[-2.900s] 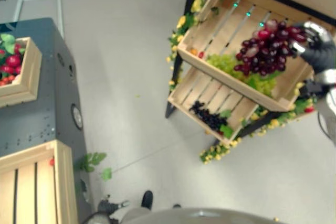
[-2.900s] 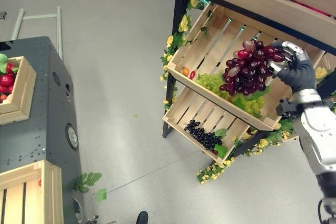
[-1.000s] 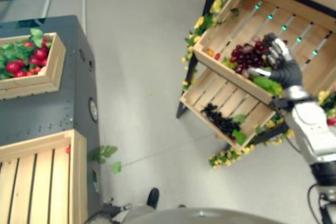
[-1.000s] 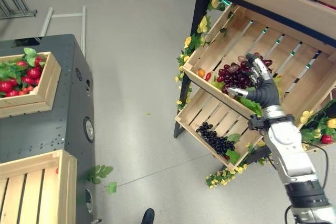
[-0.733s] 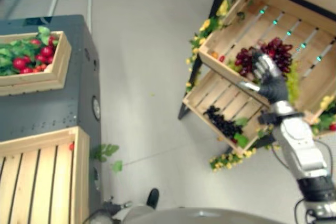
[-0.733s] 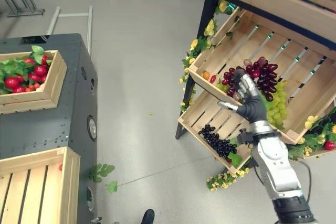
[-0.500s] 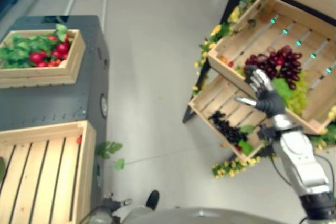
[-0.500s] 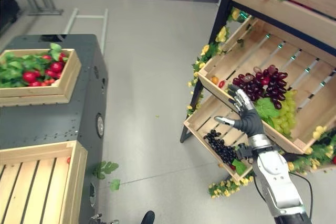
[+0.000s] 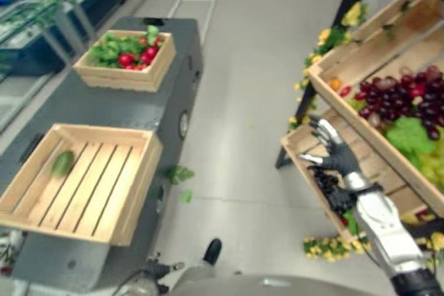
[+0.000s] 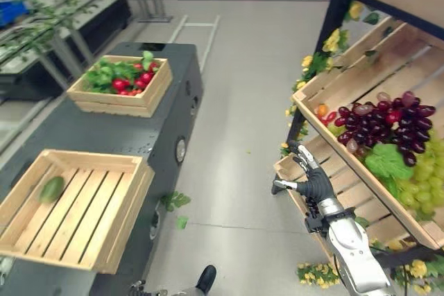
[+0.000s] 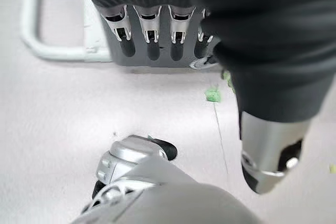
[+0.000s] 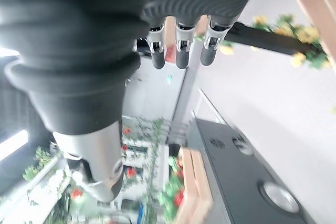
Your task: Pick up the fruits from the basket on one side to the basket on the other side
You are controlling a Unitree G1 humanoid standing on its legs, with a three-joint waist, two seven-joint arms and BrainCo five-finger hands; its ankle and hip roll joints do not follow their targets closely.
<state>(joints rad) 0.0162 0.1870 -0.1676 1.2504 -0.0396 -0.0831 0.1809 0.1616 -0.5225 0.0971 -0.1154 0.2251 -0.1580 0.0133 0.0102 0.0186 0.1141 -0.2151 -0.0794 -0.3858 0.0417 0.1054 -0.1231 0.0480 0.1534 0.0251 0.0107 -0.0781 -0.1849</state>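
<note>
The red grapes (image 10: 385, 124) are lying in the slanted shelf crate (image 10: 333, 81), beside green grapes (image 10: 423, 185), and I'm holding nothing. My right hand (image 10: 310, 184) is hovering in front of the shelf, fingers spread and relaxed; my left hand (image 11: 262, 51) is hanging open above the floor. I'm worrying the bunch may slide down that slope.

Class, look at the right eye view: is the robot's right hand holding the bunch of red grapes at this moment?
No. The right robot hand is open with fingers spread in front of the shelf, while the red grapes lie in the slanted wooden crate.
</note>
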